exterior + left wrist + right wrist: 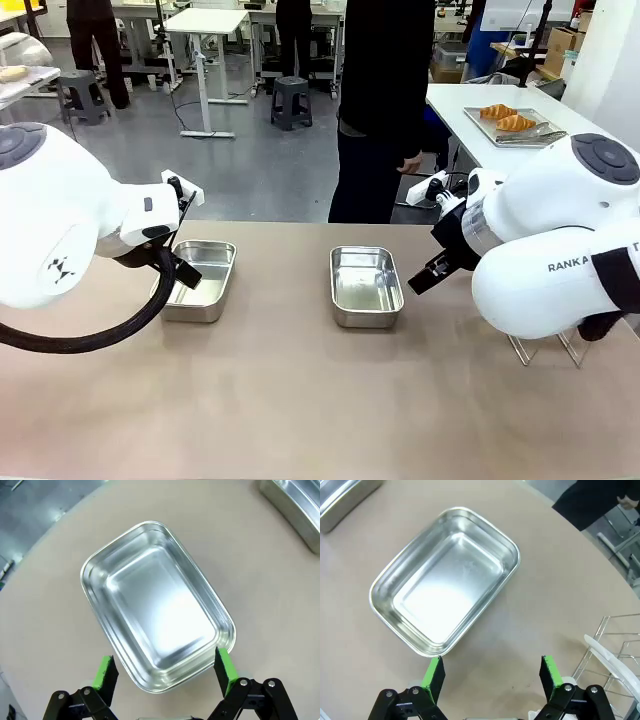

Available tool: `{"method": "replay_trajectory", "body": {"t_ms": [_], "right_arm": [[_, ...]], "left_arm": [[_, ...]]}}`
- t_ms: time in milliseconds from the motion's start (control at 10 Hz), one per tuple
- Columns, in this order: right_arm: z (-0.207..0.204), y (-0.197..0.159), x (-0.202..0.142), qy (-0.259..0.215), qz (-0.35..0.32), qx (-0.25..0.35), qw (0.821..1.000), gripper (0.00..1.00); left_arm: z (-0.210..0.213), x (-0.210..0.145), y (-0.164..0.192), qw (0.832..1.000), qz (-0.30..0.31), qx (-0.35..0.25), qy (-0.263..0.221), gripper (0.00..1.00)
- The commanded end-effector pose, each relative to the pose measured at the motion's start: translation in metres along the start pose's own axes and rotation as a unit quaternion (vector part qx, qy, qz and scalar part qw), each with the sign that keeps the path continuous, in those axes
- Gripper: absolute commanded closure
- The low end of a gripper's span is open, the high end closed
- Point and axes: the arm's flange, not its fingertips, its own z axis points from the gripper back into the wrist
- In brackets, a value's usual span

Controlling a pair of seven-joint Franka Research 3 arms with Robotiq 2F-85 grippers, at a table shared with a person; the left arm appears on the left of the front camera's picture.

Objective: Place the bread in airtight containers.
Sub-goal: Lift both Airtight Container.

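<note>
My left gripper [165,669] hangs with jaws spread and nothing in them above the left pan [155,615], which sits well apart from the right pan [445,587]. My right gripper [492,674] is equally released, just beside the right pan. Both pans are bare.

The two croissants [505,118] lie on a tray [487,133] far beyond the right pan, past the person [385,110]. I judge that out of my reach, so I'd wait near the right pan for a handover, then pinch a croissant lightly across its middle.

For the bread I go by the front view. The right wrist view gives me the wire rack [615,645] near the right pan, possibly holding lids.
</note>
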Motion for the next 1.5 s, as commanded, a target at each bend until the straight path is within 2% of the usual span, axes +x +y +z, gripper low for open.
{"method": "replay_trajectory", "body": {"t_ms": [0, 800, 900, 1100, 1200, 1300, 1400], "right_arm": [[0.000, 0.000, 0.000, 0.000, 0.000, 0.000, 1.000, 0.00], [0.000, 0.000, 0.000, 0.000, 0.000, 0.000, 1.000, 0.00], [0.026, -0.008, 0.025, -0.027, -0.001, -0.004, 1.000, 0.00], [0.087, -0.035, 0.072, -0.063, -0.046, -0.021, 0.997, 0.00], [0.115, -0.052, 0.081, -0.089, -0.056, 0.000, 0.994, 0.00], [0.145, -0.077, 0.076, -0.105, -0.049, 0.034, 0.993, 0.00], [0.167, -0.109, 0.063, -0.100, -0.024, 0.058, 0.993, 0.00]], "left_arm": [[0.000, 0.000, 0.000, 1.000, 0.000, 0.000, 0.000, 0.00], [0.000, 0.000, 0.000, 1.000, 0.000, 0.000, 0.000, 0.00], [0.017, 0.018, 0.015, 0.999, 0.003, -0.029, -0.017, 0.00], [0.070, 0.052, 0.055, 0.998, 0.030, -0.046, -0.030, 0.00], [0.097, 0.062, 0.077, 0.996, 0.035, -0.069, -0.041, 0.00], [0.116, 0.065, 0.100, 0.993, 0.021, -0.105, -0.048, 0.00], [0.135, 0.062, 0.128, 0.987, -0.015, -0.154, -0.053, 0.00]]}}
